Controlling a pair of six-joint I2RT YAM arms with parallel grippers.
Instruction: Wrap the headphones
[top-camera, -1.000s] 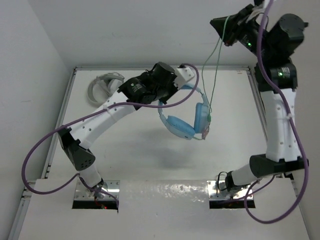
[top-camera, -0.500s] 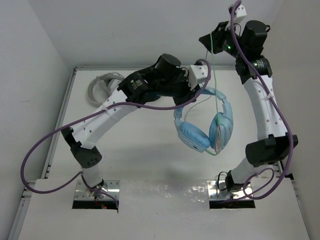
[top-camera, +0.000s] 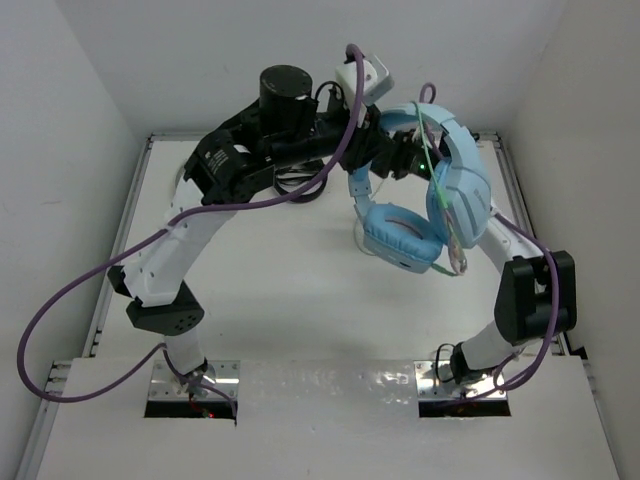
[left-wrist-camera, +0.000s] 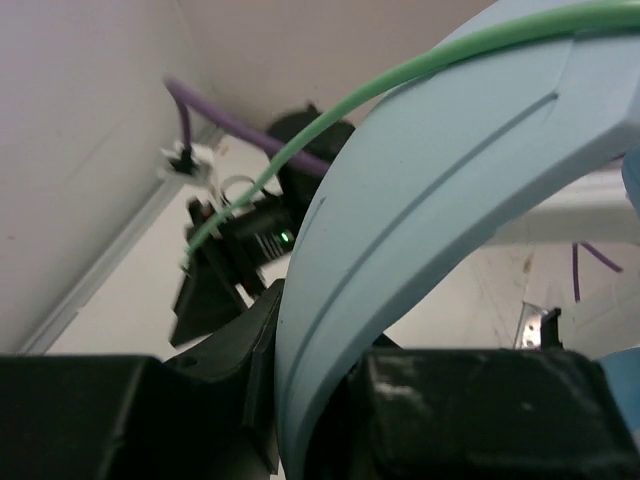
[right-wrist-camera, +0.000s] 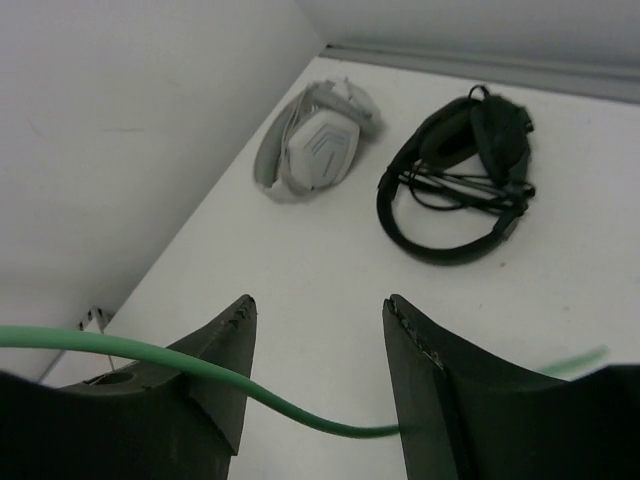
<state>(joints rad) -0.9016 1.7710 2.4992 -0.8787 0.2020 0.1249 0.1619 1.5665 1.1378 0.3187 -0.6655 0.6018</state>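
Blue headphones (top-camera: 402, 236) hang by the headband (left-wrist-camera: 420, 200) in the clamped left gripper (left-wrist-camera: 312, 420); right gripper (right-wrist-camera: 320, 305) gapes around the green cable (right-wrist-camera: 290, 411).

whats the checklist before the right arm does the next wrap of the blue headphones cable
1. Hold of the left gripper on the headband: ok, clamped shut.
2. Grip of the right gripper on the cable: not ok, jaws open, cable only crosses the gap.
3. The light blue headphones lifted off the table: ok.
4. The grey-white headphones and black headphones out of the way: ok, both lie on the table, apart.
5. Where the cable's plug end hangs: cannot tell.
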